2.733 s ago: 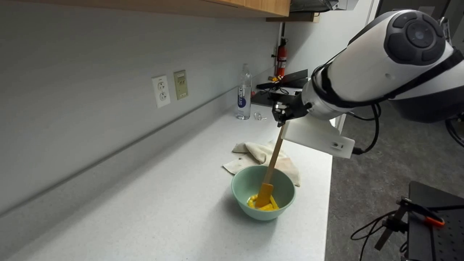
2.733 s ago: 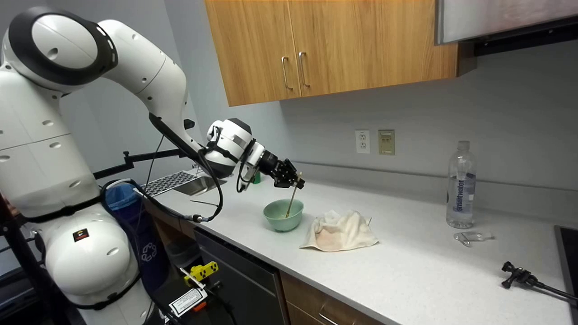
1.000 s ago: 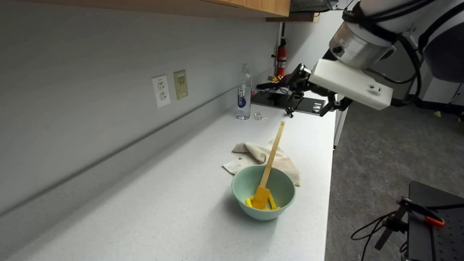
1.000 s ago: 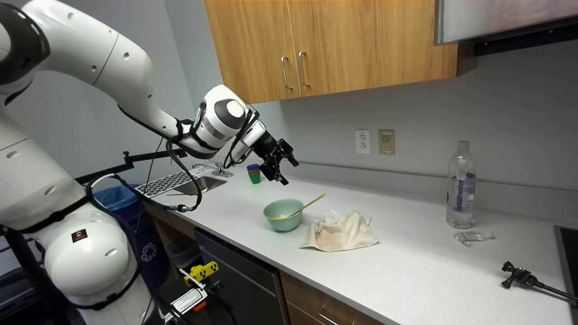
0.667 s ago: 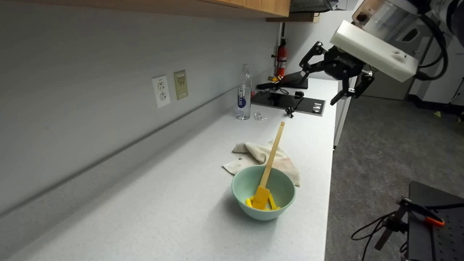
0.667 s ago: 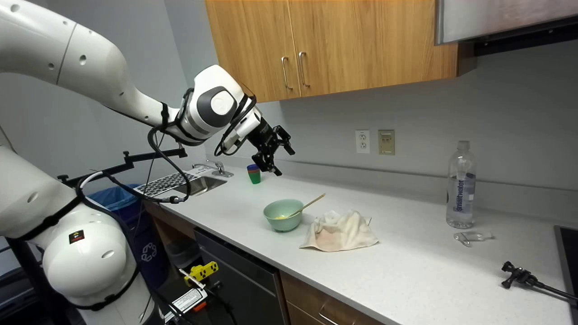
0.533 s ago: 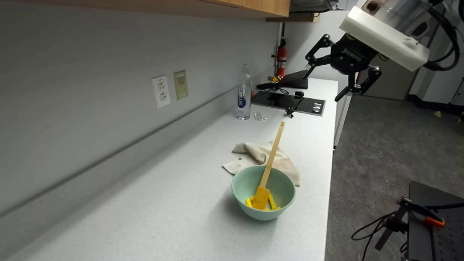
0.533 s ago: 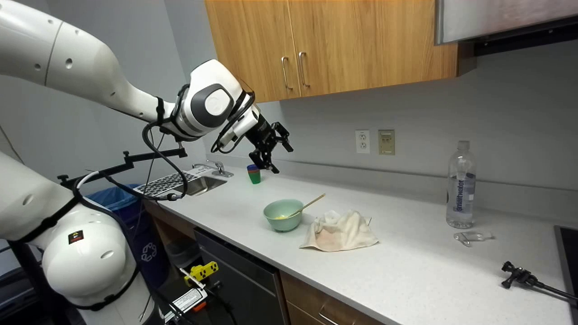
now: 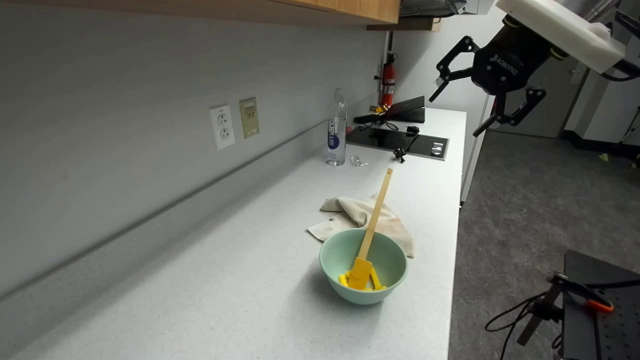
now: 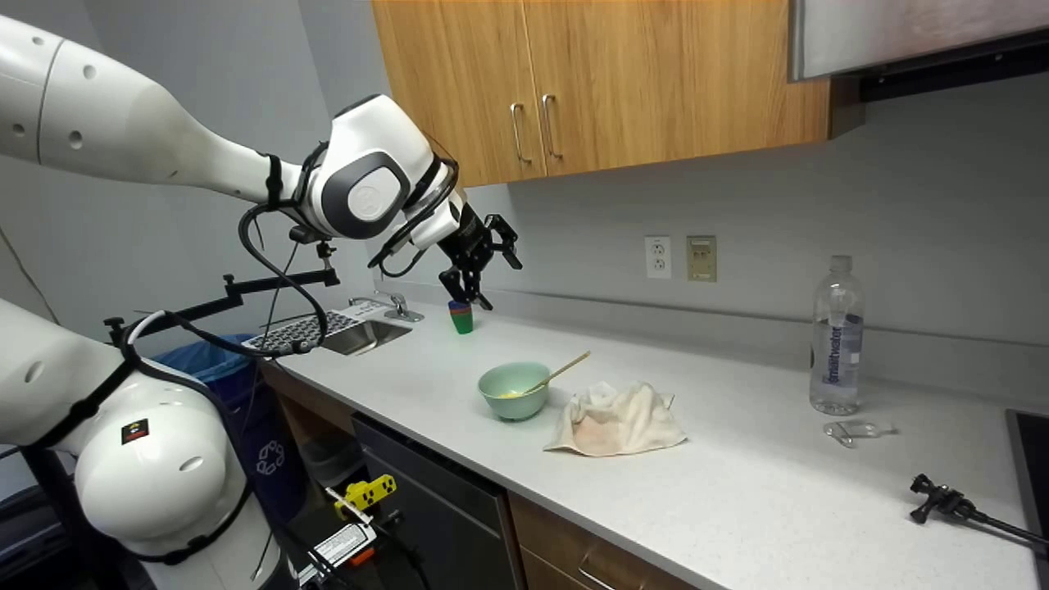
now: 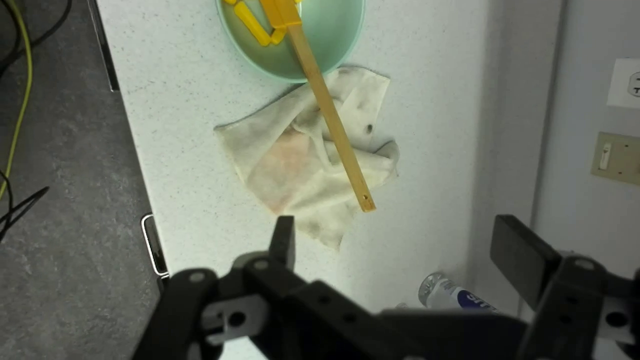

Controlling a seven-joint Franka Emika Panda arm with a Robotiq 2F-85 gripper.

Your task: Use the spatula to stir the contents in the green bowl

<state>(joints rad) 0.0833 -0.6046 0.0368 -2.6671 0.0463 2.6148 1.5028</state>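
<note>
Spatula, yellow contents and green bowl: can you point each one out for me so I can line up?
Spatula (image 11: 328,111): wrist view, middle of the wooden handle.
Yellow contents (image 11: 251,22): wrist view, a long piece beside the spatula's blade.
Green bowl (image 9: 363,297): in an exterior view, outer wall below the rim.

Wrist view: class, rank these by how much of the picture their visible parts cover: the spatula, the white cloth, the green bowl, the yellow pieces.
1. White cloth
2. Green bowl, cut off by the frame; whole, it might rival the cloth
3. Spatula, long but slim
4. Yellow pieces, partly out of frame
</note>
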